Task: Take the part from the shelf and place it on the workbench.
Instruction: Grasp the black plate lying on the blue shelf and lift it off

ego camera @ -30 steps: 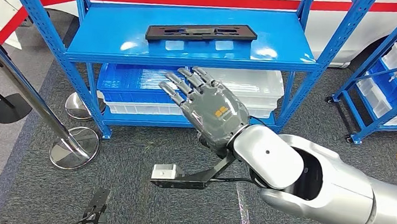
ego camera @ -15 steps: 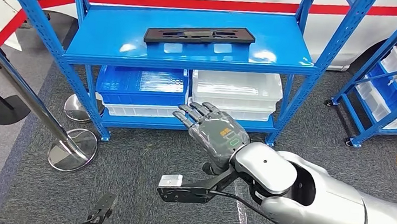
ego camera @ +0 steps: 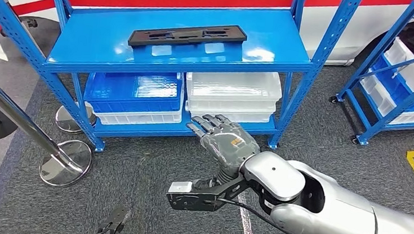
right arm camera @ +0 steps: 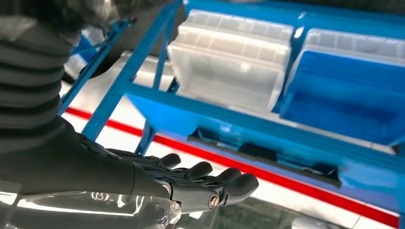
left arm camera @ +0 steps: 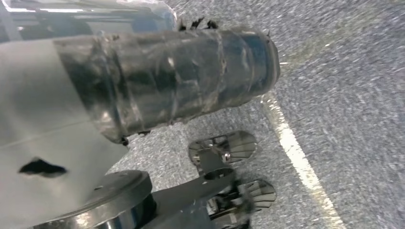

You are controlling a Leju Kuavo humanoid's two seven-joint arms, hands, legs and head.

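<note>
Our right hand [ego camera: 226, 144] has dropped over the last second: a moment ago its fingers reached up level with the front lip of the shelf [ego camera: 181, 64], and now they sit lower, in front of the bottom tier where the blue bin [ego camera: 133, 91] and the clear bin [ego camera: 232, 91] stand. The whole scene has also slid a little in the head view, so we judge that part of this shift comes from our own body moving, not from the rack.

The fingers [right arm camera: 210, 179] are spread and released, with nothing between them; the right wrist view shows them stretched out flat toward the rack. The long black part [ego camera: 188, 35] lies untouched on the upper board of the shelf, well above and beyond the fingertips, nearer the back than the front edge.

Our left hand hangs partly in sight at the bottom edge of the head view; its wrist view is blurred, and we cannot tell how its gripping parts lie or whether they hold anything.

For the task, this means the reach is not yet made. We judge that the hand must rise again and go forward over the shelf lip before any grasp can start.
</note>
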